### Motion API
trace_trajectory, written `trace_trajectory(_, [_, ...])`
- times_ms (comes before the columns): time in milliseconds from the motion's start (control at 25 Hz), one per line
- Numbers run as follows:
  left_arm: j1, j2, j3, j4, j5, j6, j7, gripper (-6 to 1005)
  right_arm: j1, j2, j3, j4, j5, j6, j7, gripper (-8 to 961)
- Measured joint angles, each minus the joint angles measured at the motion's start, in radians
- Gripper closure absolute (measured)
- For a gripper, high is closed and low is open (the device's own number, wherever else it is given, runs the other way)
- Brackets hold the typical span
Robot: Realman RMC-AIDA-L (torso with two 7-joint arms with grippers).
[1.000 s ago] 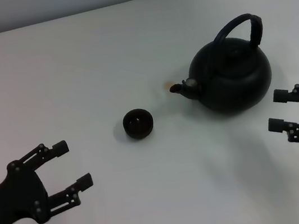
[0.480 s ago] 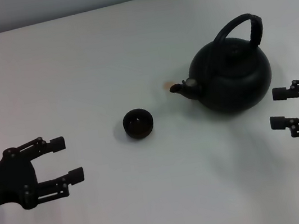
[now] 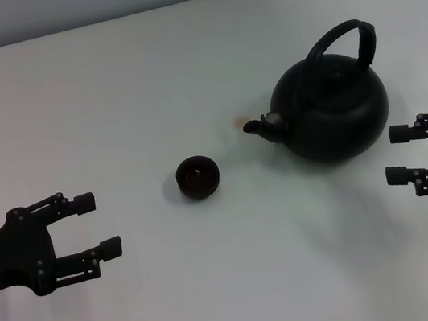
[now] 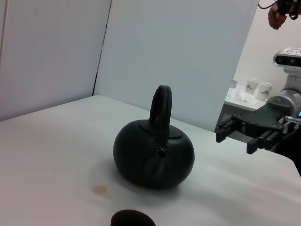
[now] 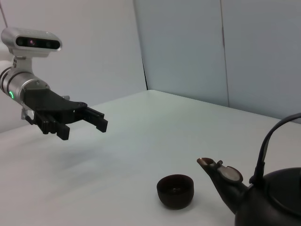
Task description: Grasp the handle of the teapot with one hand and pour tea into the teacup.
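The squat matte-black teapot (image 3: 331, 108) sits on the white table (image 3: 107, 104), its arched black handle (image 3: 348, 39) upright. The open-jawed right gripper (image 3: 396, 154) hovers beside it; the left gripper (image 3: 98, 224), jaws apart, hangs well left. The small dark bowl-shaped teacup (image 3: 198, 176) stands near the spout.

Matte black teapot (image 3: 334, 113) and dark brown-black teacup (image 3: 198, 176) on a plain white table (image 3: 107, 104).
Both grippers are black; a small tan stain (image 3: 240, 124) marks the white surface.
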Motion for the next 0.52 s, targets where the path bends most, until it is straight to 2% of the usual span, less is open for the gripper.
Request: trace_trajectory(520, [-0.004, 0.000, 0.003, 0.002, 0.002, 0.002, -0.010, 150, 0.010, 0.003, 0.000, -0.001, -0.001, 0.002, -0.002, 302])
